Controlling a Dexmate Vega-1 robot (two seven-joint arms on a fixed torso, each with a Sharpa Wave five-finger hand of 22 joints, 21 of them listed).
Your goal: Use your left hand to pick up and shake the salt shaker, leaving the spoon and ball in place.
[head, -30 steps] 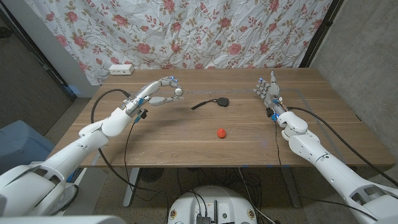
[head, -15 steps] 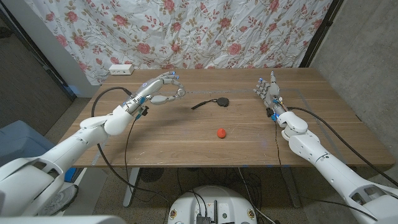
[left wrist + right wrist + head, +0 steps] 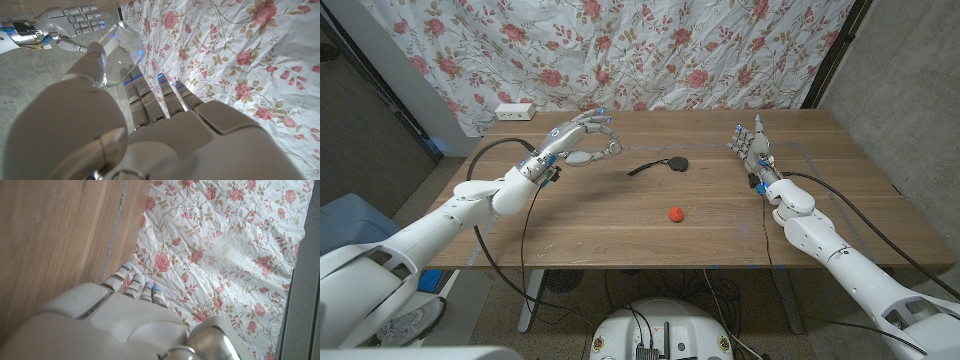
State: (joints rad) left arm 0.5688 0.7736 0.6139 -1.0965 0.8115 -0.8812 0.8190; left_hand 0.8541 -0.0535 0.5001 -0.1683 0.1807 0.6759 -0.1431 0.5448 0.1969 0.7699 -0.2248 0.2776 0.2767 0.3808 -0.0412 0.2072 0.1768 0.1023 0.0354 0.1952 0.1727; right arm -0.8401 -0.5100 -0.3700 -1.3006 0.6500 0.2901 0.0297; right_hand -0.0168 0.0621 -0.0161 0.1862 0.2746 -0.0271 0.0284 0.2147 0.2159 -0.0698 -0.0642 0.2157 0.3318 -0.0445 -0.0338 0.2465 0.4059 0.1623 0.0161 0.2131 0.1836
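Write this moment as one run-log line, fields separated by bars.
left hand holds clear glass salt shaker above table | right hand open, idle | black spoon, small red ball untouched on wooden table

The left hand (image 3: 582,140) hides part of the salt shaker (image 3: 116,55).

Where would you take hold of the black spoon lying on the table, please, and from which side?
Grip the spoon by its thin handle, which points toward the robot's left, coming down from above. It lies flat on the table, so only a top-down pinch fits; the rounded bowl end looks wider and harder to pinch.
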